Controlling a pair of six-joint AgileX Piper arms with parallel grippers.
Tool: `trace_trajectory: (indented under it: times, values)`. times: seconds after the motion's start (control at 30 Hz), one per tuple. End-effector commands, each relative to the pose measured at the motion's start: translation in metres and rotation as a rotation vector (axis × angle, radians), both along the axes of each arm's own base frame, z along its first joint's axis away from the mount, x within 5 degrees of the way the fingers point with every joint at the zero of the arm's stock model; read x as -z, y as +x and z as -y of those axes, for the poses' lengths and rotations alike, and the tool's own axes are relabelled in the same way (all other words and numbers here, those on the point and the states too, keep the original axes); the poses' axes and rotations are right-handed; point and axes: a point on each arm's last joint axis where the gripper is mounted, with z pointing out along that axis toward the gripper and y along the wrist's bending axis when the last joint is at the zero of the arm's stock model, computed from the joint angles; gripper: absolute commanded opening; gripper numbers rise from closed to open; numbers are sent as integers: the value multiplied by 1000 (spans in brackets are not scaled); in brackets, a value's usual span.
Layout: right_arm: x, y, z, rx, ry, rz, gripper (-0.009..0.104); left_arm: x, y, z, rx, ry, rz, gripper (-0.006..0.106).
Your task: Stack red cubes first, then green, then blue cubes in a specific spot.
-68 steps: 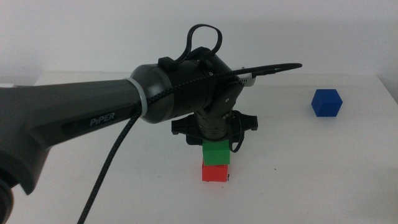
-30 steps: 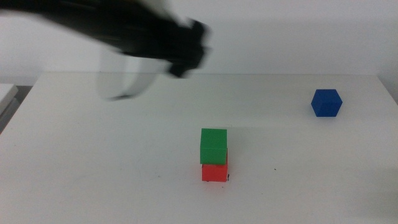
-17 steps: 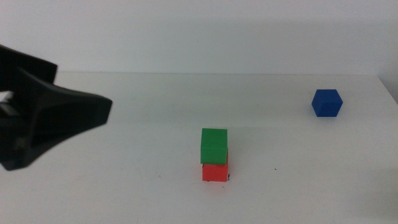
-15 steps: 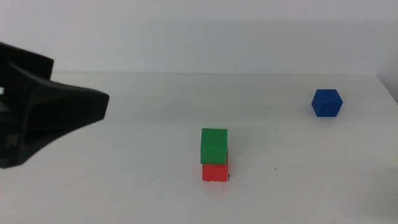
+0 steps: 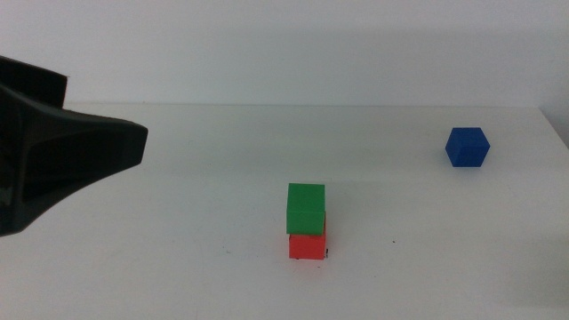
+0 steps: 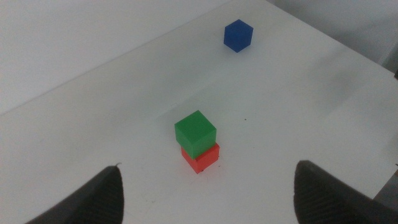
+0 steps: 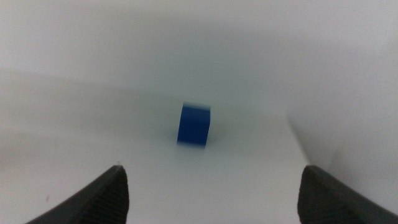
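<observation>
1. Two grippers are visible to me, and neither one holds or touches anything.
2. On the left gripper (image 6: 205,186) I read the fingers (image 6: 93,199) as spread wide. The stack sits on the surface ahead of the gap between them, well apart from both.
3. On the right gripper (image 7: 211,186) the fingers (image 7: 339,196) are likewise spread wide. The blue cube (image 7: 193,124) lies ahead of the gap, clear of both, and looks slightly blurred in that wrist view.
4. From the middle view I see only a dark part of the left arm (image 5: 62,142), at the picture's left edge above the surface (image 5: 178,222).
5. I see the green cube (image 5: 306,208) resting on the red cube (image 5: 308,245), slightly offset from it, near the middle of the surface.
6. A small black mark (image 5: 326,254) shows at the red cube's lower right corner; the rest of the marked spot I cannot make out.
7. I find the blue cube alone near the far right, well apart from the stack.
8. I note a plain white surface with a tiny dark speck (image 5: 393,242) right of the stack, and a pale bare wall (image 5: 284,49) behind it.
</observation>
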Motion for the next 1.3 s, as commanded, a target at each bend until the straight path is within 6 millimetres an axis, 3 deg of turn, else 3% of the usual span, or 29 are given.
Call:
trace_trajectory:
  times: [0.0,0.23,0.3,0.4,0.53,0.57,0.67,0.9,1.03,1.27]
  values:
    - [-6,0,0,-3,-48,81,93,-1,0,0,-1,-12,9,94]
    - [-22,-1,-2,-21,34,255,93,-1,1,-1,-9,-1,24,94]
    - [-23,-2,-1,-13,206,177,93,-1,2,-2,-14,4,33,94]
    - [-66,10,-2,16,234,-102,93,-4,3,-1,-22,-9,66,94]
    - [-113,56,-8,14,293,-419,93,-7,5,0,-25,-38,101,94]
    - [-125,80,-9,14,265,-549,93,-8,5,0,-25,-40,106,94]
    - [-135,122,-10,27,264,-654,93,-8,5,0,-25,-42,107,94]
    - [-120,206,-12,53,287,-810,93,-8,5,0,-25,-42,107,94]
    - [-104,241,-13,64,291,-872,93,-8,5,0,-25,-42,107,94]
    - [-88,319,-10,36,130,-960,93,-8,5,0,-25,-42,107,94]
